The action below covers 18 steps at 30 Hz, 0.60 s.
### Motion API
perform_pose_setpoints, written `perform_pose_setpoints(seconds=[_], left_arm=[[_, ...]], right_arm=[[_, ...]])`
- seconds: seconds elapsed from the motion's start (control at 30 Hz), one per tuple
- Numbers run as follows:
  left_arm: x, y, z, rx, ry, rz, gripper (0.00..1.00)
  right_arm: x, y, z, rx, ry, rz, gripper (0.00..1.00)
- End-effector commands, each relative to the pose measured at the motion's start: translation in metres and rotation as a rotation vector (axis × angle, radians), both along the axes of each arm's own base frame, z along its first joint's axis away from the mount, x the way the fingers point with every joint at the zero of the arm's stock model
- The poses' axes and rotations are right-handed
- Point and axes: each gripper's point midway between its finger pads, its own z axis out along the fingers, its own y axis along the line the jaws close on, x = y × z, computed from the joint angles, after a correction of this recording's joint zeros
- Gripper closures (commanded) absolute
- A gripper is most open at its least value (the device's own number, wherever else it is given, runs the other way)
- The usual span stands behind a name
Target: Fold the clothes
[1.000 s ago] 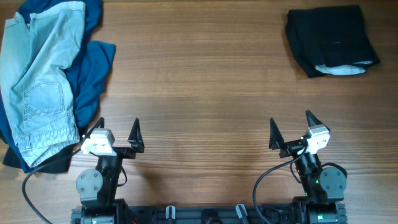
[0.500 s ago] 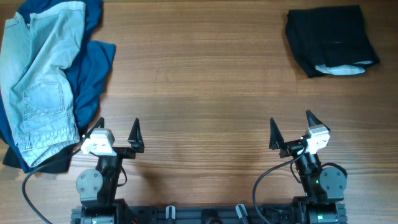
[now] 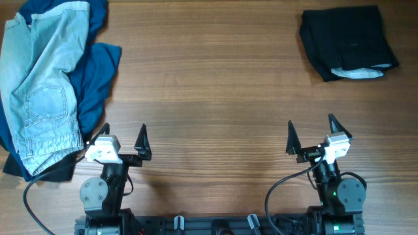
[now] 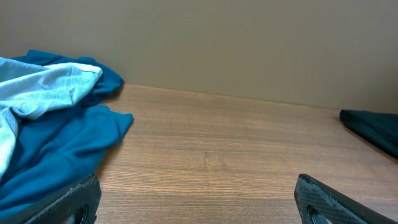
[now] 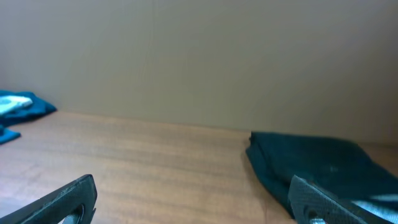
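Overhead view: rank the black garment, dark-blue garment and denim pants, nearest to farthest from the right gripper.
From the right gripper:
1. black garment, folded at the far right corner.
2. dark-blue garment, far left, partly under the pants.
3. denim pants, at the left edge, lying on top of it.

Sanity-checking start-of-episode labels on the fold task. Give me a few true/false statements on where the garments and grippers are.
1. The denim pants lie rumpled on top of a dark blue garment at the left side of the table. True.
2. The left gripper is shut on the denim pants. False: it is open, holds nothing and is apart from them.
3. A black garment lies at the far right of the table. True.
4. The right gripper touches the black garment. False: it is open at the near edge, with bare wood between the two.
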Motion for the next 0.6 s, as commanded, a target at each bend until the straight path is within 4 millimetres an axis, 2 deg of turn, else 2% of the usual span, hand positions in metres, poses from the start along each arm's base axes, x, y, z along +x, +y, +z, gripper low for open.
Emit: perform_pose_setpoints(seconds=[0.0, 0.2, 0.33, 0.43, 0.57], left_arm=[[-0.001, -0.004, 0.000, -0.011, 0.001, -0.019, 0.00], [-0.001, -0.005, 0.005, -0.168, 0.005, -0.018, 0.00], [-0.005, -0.008, 0.027, -0.169, -0.016, -0.036, 0.00], [-0.006, -0.008, 0.046, -0.168, -0.018, -0.035, 0.00], [0.001, -0.007, 0.060, -0.172, 0.027, -0.032, 0.00]], right_arm=[[-0.005, 0.010, 0.020, 0.077, -0.067, 0.070, 0.00], [-0.009, 0.014, 0.041, 0.069, -0.108, 0.093, 0.00], [-0.006, 0.014, 0.061, 0.069, -0.096, 0.092, 0.00], [0.004, 0.017, 0.076, 0.057, -0.058, 0.108, 0.00], [0.025, 0.031, 0.096, 0.028, 0.004, 0.187, 0.00]])
